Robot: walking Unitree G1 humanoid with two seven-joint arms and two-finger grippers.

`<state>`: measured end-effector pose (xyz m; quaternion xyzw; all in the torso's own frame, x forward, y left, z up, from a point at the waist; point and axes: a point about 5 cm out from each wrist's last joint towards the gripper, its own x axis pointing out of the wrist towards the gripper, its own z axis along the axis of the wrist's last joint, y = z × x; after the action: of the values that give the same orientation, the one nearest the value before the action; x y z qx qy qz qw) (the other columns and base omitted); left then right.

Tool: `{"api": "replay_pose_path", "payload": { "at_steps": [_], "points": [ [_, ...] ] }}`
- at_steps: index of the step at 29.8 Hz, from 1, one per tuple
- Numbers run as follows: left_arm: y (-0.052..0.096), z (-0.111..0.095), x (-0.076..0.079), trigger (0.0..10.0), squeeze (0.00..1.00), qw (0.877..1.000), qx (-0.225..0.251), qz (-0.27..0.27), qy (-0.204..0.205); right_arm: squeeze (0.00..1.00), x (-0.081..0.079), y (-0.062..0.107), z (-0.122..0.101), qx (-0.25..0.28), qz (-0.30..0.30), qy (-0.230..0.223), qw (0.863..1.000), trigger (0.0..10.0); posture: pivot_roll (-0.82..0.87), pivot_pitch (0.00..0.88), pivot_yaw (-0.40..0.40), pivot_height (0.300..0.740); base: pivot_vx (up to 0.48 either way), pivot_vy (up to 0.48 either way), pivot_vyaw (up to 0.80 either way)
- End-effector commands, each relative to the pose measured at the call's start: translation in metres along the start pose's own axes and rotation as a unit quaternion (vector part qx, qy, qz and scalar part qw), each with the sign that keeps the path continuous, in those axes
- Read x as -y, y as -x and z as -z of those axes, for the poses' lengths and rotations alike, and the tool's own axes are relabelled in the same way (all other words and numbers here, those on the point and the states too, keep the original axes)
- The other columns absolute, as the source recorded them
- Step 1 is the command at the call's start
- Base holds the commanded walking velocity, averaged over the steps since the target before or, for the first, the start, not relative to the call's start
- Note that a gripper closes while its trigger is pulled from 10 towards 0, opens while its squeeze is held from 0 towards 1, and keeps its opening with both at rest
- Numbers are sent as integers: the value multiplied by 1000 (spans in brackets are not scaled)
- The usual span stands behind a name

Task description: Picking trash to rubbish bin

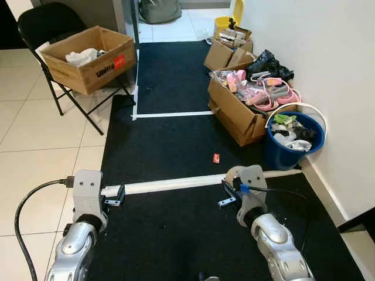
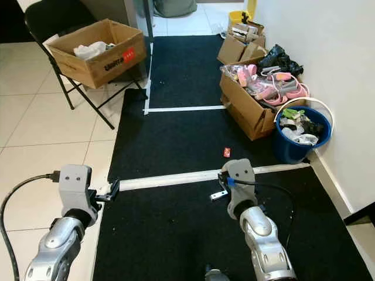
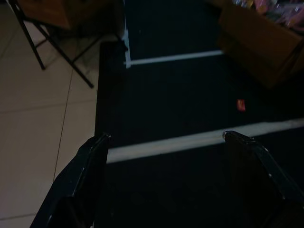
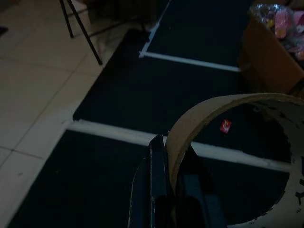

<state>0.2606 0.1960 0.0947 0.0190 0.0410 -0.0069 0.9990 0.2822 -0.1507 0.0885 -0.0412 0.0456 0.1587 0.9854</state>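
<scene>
My right gripper (image 4: 172,145) is shut on the rim of a brown cardboard tape ring (image 4: 214,107), held low over the black mat; the same ring (image 1: 235,171) sits in front of my right wrist. A small red wrapper (image 1: 216,158) lies on the mat just beyond it, also visible as the red wrapper (image 4: 225,125). The blue rubbish bin (image 1: 278,153), full of trash, stands by the wall at the right. My left gripper (image 1: 115,196) is open with nothing in it, hovering over the mat's left edge near the white tape line (image 3: 190,141).
An open cardboard box (image 1: 234,114) of pink items stands next to the bin, with more boxes (image 1: 225,55) behind it. A black folding chair (image 1: 47,26) carries a box (image 1: 88,58) at the far left. The white wall (image 1: 328,58) runs along the right; beige tiles (image 1: 41,152) lie to the left.
</scene>
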Motion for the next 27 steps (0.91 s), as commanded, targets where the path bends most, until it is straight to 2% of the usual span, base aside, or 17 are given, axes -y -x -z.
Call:
{"api": "replay_pose_path", "payload": {
  "at_steps": [1,11,27],
  "points": [
    [2,8,0,10000,0,1000,-10,-5,3,0,1,2,6,-3,9,-15,1000,10000,-4,139,9,740,0,0,0],
    [0,9,-2,10000,0,1000,1,-9,0,0,1,4,12,-3,6,-18,1000,10000,-7,138,2,740,0,0,0],
    [-2,6,1,10000,0,1000,17,-10,1,0,1,1,11,10,9,-22,1000,10000,-2,146,-6,740,0,0,0]
  ]
}}
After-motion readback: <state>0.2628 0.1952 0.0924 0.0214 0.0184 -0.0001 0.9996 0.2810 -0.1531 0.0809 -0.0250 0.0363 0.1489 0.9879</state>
